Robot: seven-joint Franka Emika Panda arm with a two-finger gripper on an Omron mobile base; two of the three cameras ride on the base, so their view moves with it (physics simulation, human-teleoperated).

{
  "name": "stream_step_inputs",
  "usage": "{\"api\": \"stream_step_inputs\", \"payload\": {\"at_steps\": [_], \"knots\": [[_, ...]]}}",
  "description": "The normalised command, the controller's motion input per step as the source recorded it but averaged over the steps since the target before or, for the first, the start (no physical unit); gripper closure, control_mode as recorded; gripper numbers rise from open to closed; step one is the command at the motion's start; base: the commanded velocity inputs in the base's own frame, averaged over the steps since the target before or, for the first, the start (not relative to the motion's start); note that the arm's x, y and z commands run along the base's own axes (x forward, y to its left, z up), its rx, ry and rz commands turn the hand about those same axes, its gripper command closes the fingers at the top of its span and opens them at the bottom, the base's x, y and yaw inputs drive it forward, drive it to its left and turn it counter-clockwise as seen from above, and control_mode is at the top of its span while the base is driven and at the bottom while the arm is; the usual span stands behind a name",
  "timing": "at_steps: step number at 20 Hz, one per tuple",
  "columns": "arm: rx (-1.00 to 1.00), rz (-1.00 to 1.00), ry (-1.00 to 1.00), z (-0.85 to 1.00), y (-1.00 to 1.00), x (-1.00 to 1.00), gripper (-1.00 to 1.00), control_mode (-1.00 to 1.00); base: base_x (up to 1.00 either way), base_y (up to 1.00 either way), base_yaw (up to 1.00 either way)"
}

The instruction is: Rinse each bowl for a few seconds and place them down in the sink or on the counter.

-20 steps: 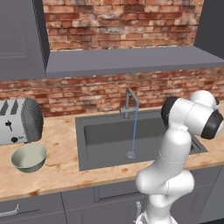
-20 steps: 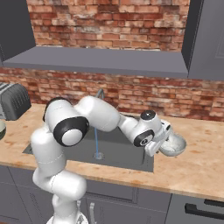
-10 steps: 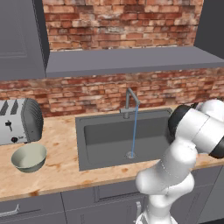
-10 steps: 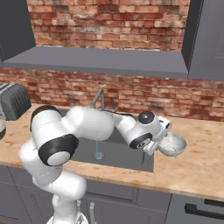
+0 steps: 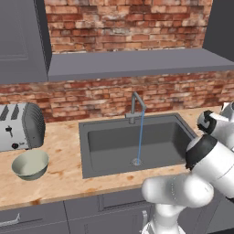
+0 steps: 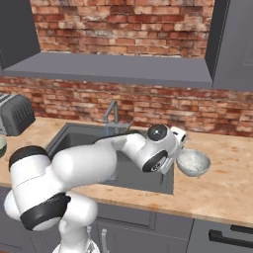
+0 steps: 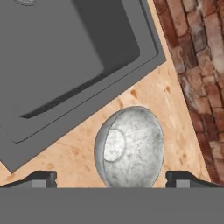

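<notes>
speckled bowl (image 7: 129,146): stone-like grey-white, mottled, matt, just ahead of my fingers
cream bowl (image 5: 30,164): smooth, faintly glossy inside
counter (image 5: 64,169): tan wood grain, blotchy
sink (image 5: 137,142): dark grey, matt, smooth
toaster (image 5: 20,126): brushed-looking grey metal
wall (image 5: 128,18): rough red brick

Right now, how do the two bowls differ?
The cream bowl sits left of the sink, beside the toaster; the speckled bowl sits right of it. The cream one is smooth and pale, the speckled one mottled grey-white. Both stand upright on the counter.
</notes>
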Motion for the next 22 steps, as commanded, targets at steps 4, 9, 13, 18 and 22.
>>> {"api": "stream_step_inputs", "payload": {"at_steps": [4,9,13,18,22], "knots": [[-0.01,0.06,-0.04,0.40,0.28,-0.30,-1.00,-1.00,0.00,0.00,0.00],[0.00,0.05,-0.03,0.30,0.26,-0.37,-1.00,-1.00,0.00,0.00,0.00],[0.00,0.05,-0.04,0.29,0.27,-0.34,-1.00,-1.00,0.00,0.00,0.00],[0.00,0.06,-0.02,0.37,0.29,-0.20,-1.00,-1.00,0.00,0.00,0.00],[0.00,0.06,0.00,0.34,0.33,-0.17,-1.00,-1.00,0.00,0.00,0.00]]}}
